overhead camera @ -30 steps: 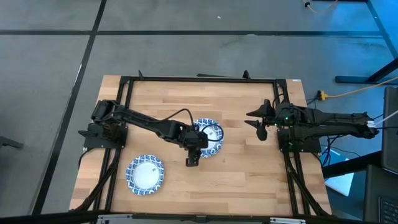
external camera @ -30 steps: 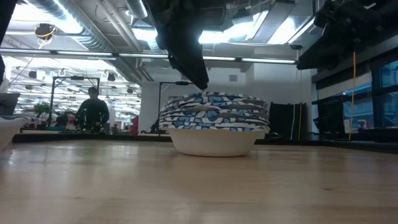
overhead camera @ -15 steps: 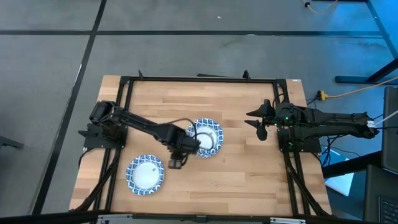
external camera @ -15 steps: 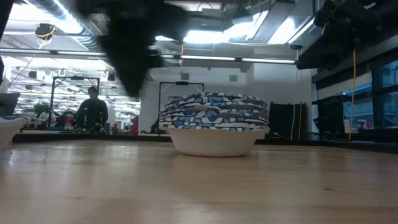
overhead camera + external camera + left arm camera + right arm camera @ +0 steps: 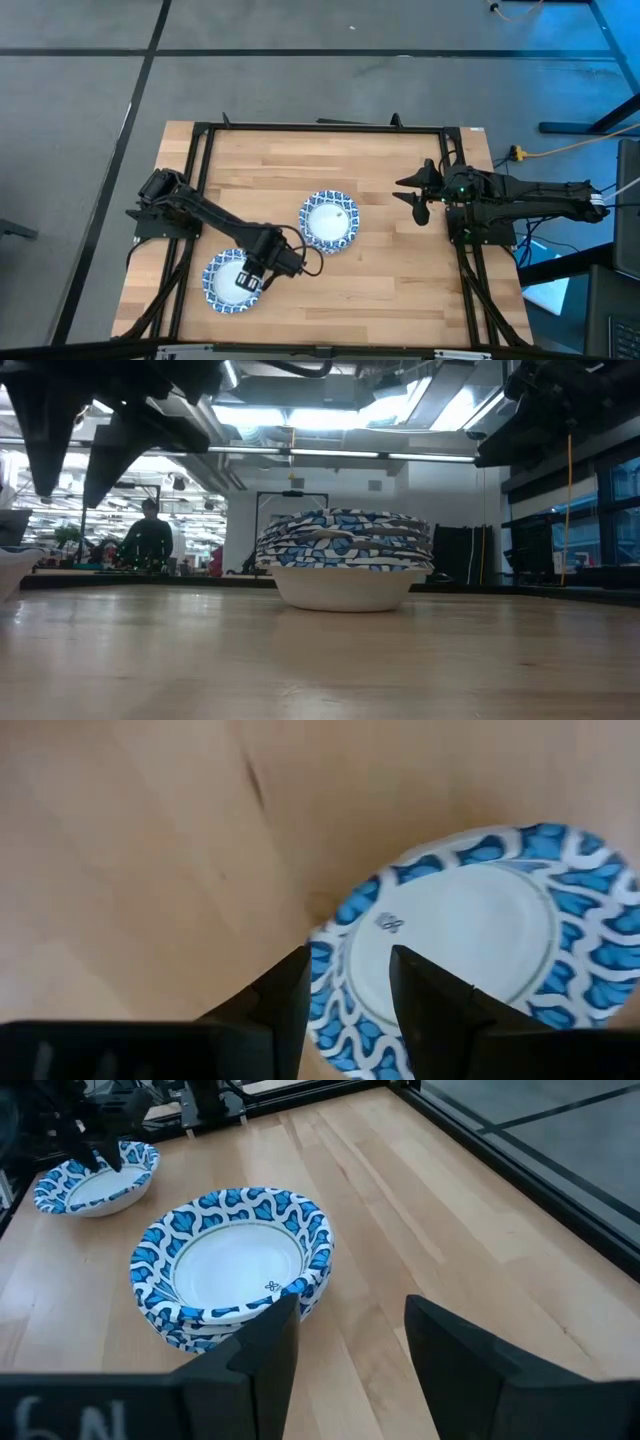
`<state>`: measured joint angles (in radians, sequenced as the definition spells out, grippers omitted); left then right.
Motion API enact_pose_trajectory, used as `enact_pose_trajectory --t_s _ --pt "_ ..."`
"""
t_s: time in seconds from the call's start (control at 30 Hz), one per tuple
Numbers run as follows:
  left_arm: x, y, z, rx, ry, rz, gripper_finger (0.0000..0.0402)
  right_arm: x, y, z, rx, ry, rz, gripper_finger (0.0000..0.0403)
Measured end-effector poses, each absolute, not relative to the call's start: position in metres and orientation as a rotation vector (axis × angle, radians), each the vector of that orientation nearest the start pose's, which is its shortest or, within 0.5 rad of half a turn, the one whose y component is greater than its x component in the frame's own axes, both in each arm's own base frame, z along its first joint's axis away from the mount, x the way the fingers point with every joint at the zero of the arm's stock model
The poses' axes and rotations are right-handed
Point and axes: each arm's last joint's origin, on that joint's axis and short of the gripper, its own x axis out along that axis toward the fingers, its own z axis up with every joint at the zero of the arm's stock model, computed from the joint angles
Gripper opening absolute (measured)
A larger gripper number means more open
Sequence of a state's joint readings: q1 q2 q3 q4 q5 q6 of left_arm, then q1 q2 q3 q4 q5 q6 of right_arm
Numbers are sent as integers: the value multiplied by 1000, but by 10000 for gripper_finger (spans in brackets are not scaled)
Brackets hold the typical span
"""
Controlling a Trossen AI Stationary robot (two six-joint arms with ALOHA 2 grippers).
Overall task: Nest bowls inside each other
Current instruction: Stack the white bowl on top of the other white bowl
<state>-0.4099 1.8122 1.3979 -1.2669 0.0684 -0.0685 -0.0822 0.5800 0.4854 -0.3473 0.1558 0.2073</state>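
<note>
STEP: you're at the pick-up for the last loose bowl. Judged from the layout, most of the nesting is done; one bowl is left to add.

ITEM 1, stack [image 5: 329,221]: nested bowls, mid-table. Low view shows several patterned rims layered over one white base. Exact count can't be read.

ITEM 2, loose bowl [image 5: 233,279]: single, upright, near the table's front-left, well apart from the stack. Empty, small mark on its white centre in the left wrist view.

ITEM 3, left gripper [image 5: 250,283]: over the loose bowl's rim on the side nearer the stack. Fingers apart, a gap between them, holding nothing. In the left wrist view the two fingers [image 5: 285,995] straddle the patterned rim; contact w/ the rim can't be confirmed.

ITEM 4, right gripper [image 5: 420,197]: parked at the table's right side, facing the stack, not at work. Fingers apart, nothing between them.

NEXT, as I judge it: you need to lower so one finger sits inside the rim and one outside, pinch, lift clear of the table, carry over to the stack, centre above it, then let go low so it seats.

WATCH: thin rim, shallow wall; a pinch may tip or skid the bowl on the wood.
</note>
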Motion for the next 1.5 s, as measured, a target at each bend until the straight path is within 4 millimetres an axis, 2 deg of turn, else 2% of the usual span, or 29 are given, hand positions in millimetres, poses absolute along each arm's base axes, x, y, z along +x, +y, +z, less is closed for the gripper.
enact_pose_trajectory --t_s 0.17,0.43,0.67,1.03,1.23,1.5 --pt "292 -126 216 269 1685 -267 133 135 -16 244 187 417 -279 184" --pt "280 -120 194 228 1787 -296 133 135 -16 244 186 417 -279 184" --pt "280 -118 180 280 1745 -327 133 135 -16 243 185 418 -279 184" --pt "281 -106 171 234 1746 -294 131 135 -16 243 187 418 -279 184" --pt "282 -106 171 214 1734 -301 99 135 -16 243 187 418 -279 184" --pt "283 -106 171 151 1737 -343 21 135 -16 243 183 418 -278 184"
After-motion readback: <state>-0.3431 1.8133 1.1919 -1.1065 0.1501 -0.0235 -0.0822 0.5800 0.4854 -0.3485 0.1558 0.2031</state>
